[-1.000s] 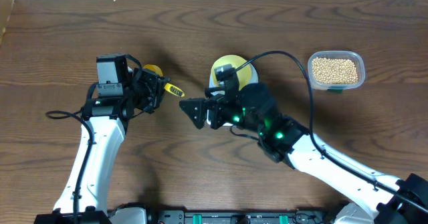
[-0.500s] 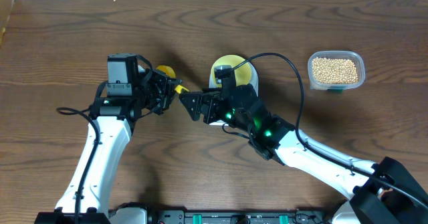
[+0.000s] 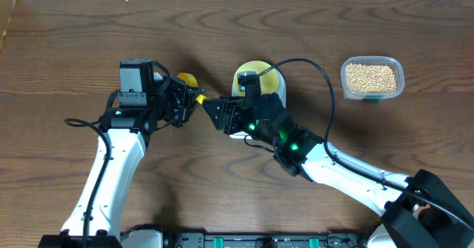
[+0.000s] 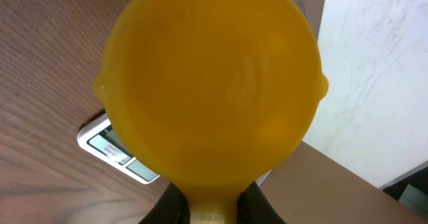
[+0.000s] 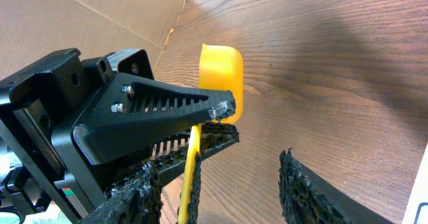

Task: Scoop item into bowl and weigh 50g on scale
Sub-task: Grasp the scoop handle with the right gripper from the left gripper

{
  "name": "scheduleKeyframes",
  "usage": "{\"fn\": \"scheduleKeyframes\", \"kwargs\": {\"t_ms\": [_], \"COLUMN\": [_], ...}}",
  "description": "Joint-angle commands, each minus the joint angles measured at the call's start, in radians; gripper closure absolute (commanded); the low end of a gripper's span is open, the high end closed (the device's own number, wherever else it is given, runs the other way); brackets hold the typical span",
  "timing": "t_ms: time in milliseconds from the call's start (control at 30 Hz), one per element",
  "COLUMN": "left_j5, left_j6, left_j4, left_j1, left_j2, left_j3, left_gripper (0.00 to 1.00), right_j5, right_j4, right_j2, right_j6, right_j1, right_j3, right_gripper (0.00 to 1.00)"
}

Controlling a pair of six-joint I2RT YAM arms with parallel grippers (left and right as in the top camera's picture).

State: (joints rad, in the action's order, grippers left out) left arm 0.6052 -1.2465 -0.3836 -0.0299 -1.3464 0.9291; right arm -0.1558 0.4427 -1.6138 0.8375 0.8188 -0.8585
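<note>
Currently: scoop (image 3: 186, 78) held in left gripper (image 3: 180, 104), right gripper (image 3: 210, 109) positioned at its handle (image 3: 197, 98).
Left of centre on the table (image 3: 59, 48), the left gripper is clamped narrow on the yellow scoop's handle. In the left wrist view the cup fills the frame and the fingers (image 4: 168, 207) press both sides of the handle. The handle's free end lies between the right gripper's jaws, which stand partly apart. The right wrist view shows it just beside one finger (image 5: 137, 197) and clear of the other. Behind the right arm, the bowl (image 3: 261, 73) sits on the scale (image 4: 100, 140), both partly hidden. Far right, the beans (image 3: 370, 76) fill the clear tub (image 3: 401, 78), well apart from the bowl.
</note>
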Motion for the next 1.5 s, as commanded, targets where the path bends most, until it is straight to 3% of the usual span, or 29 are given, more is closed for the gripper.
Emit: {"fn": "scheduleKeyframes", "kwargs": {"t_ms": [0, 233, 433, 733, 900, 1133, 1400, 1467], "left_j5": [0.042, 0.068, 0.069, 0.068, 0.068, 0.068, 0.068, 0.068], "left_j6": [-0.009, -0.016, -0.016, -0.016, -0.016, -0.016, -0.016, -0.016], "left_j4": [0.004, 0.004, 0.003, 0.004, 0.004, 0.003, 0.004, 0.004], "left_j1": [-0.003, -0.003, -0.003, -0.04, -0.047, -0.047, -0.046, -0.046], "left_j2": [0.0, 0.0, 0.0, 0.0, 0.0, 0.0, 0.0, 0.0], "left_j3": [0.004, 0.004, 0.004, 0.004, 0.004, 0.004, 0.004, 0.004], "left_gripper": [0.93, 0.93, 0.92, 0.92, 0.92, 0.92, 0.92, 0.85], "right_j5": [0.019, 0.02, 0.024, 0.034, 0.035, 0.051, 0.098, 0.097], "right_j4": [0.003, 0.004, 0.004, 0.004, 0.002, -0.012, -0.014, -0.016], "right_j2": [-0.01, -0.01, -0.01, -0.01, -0.01, -0.01, -0.01, -0.01], "right_j6": [0.0, 0.0, 0.0, 0.0, 0.0, 0.0, -0.001, -0.01], "right_j1": [0.008, 0.01, 0.011, 0.01, 0.01, 0.009, 0.009, 0.007], "right_j3": [-0.018, -0.018, -0.018, -0.018, -0.018, -0.018, -0.018, -0.018], "right_gripper": [0.45, 0.46, 0.54, 0.58, 0.7, 0.98, 0.99, 0.99]}}
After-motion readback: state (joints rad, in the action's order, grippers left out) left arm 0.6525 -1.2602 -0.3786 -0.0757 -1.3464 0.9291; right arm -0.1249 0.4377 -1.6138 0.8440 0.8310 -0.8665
